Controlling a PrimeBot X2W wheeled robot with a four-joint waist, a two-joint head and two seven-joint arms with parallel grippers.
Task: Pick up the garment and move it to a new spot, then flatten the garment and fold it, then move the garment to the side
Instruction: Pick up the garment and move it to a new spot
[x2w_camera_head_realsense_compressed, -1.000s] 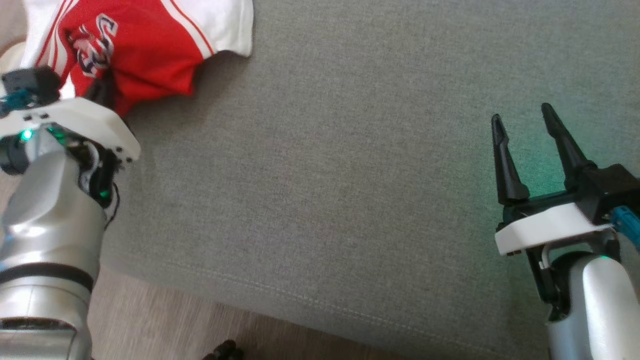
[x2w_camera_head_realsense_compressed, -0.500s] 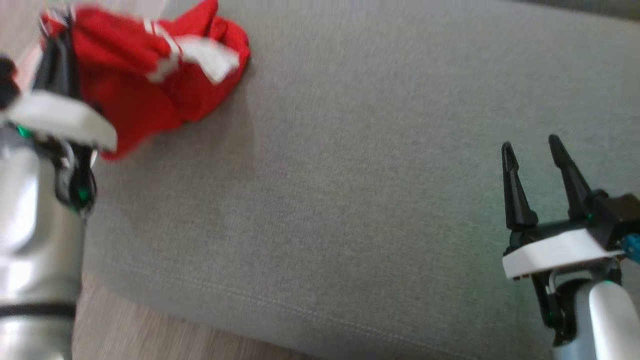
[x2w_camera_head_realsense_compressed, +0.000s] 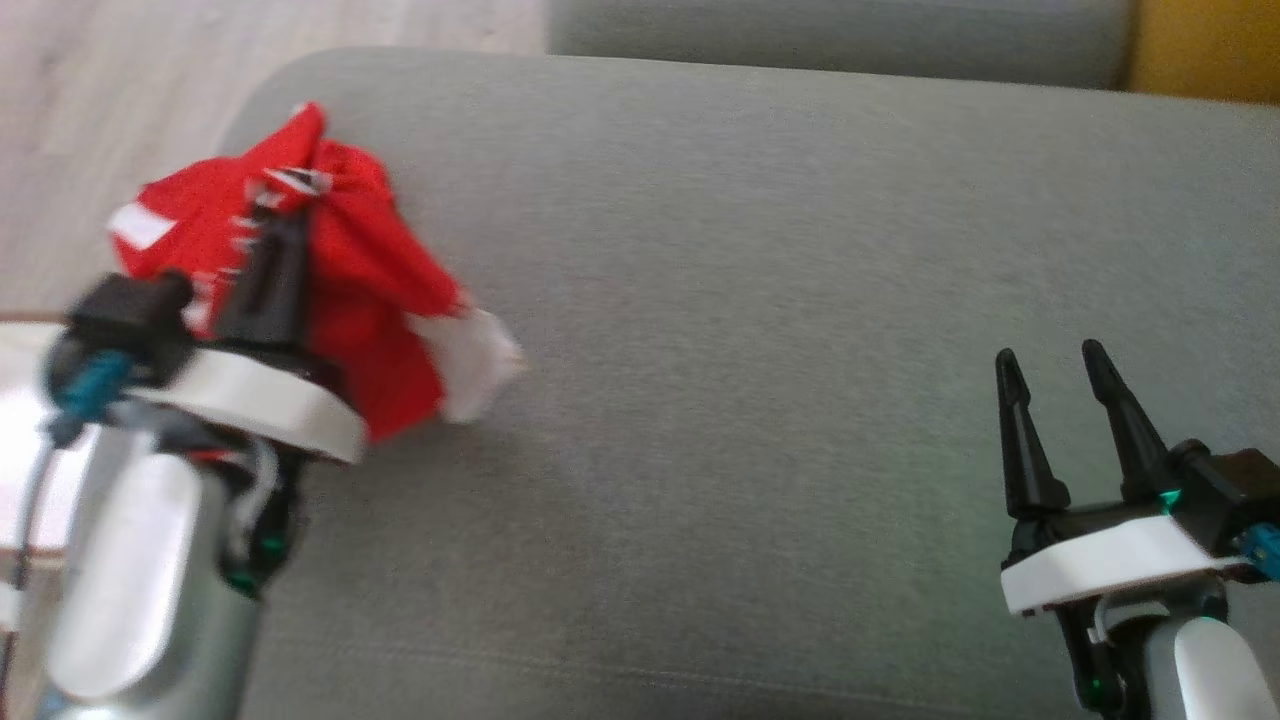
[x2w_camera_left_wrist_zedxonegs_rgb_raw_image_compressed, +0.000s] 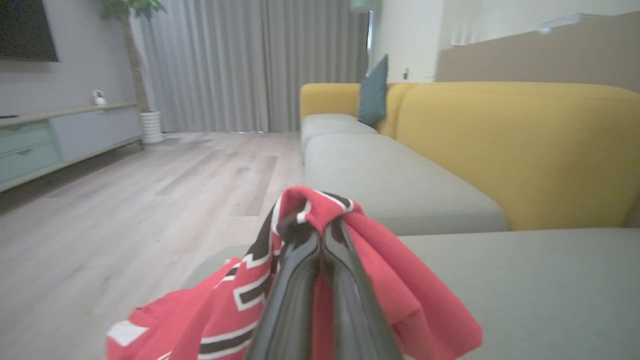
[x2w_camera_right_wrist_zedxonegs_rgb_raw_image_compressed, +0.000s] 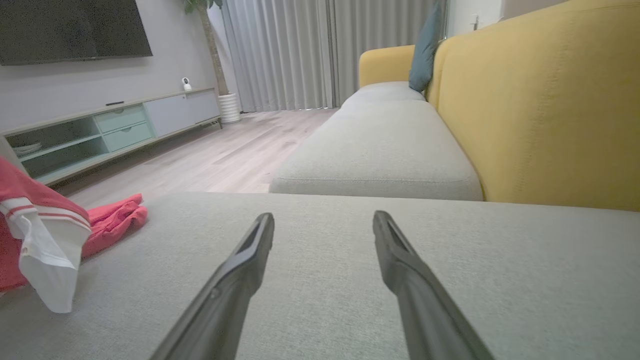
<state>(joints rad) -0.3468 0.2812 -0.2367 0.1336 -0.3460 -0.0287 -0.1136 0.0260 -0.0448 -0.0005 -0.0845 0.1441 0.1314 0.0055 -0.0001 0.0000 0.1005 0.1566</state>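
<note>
Left gripper: our left gripper (x2w_camera_head_realsense_compressed: 280, 225) has its two fingers pressed together on a gathered peak of the garment (x2w_camera_head_realsense_compressed: 370, 290). In its wrist view the cloth drapes over both sides of the fingers (x2w_camera_left_wrist_zedxonegs_rgb_raw_image_compressed: 300, 300).
Right gripper: our right gripper (x2w_camera_head_realsense_compressed: 1048, 352) has its fingers spread wide and holds nothing. It sits low at 4 o'clock in the head view, over bare cushion.
Garment: it is red with white trim, bunched, at 10 o'clock in the head view. In the right wrist view a white panel (x2w_camera_right_wrist_zedxonegs_rgb_raw_image_compressed: 45, 270) hangs free, while a red fold behind it seems to rest on the cushion.
Deciding relation: from the right gripper the garment lies at about 9 to 10 o'clock, well apart.
Long axis: the bunch runs from the pinched peak at 12 o'clock down to the white hem at 4 o'clock.
Nearer arm: we count the left arm, which has the cloth. The right arm would have to cross the cushion.
Edges: the grey cushion (x2w_camera_head_realsense_compressed: 750, 350) rounds off at 11 o'clock just behind the garment, with wooden floor (x2w_camera_head_realsense_compressed: 120, 100) beyond. A front seam runs along 6 o'clock.
Open room: we see bare cushion from the centre toward 3 o'clock, and the yellow backrest (x2w_camera_head_realsense_compressed: 1210, 45) closes off 1 o'clock.
Step in hand, we judge: carrying the garment to a new spot, with flattening not yet begun.
Risk, we judge: a hanging end could slide off the corner at 11 o'clock.
</note>
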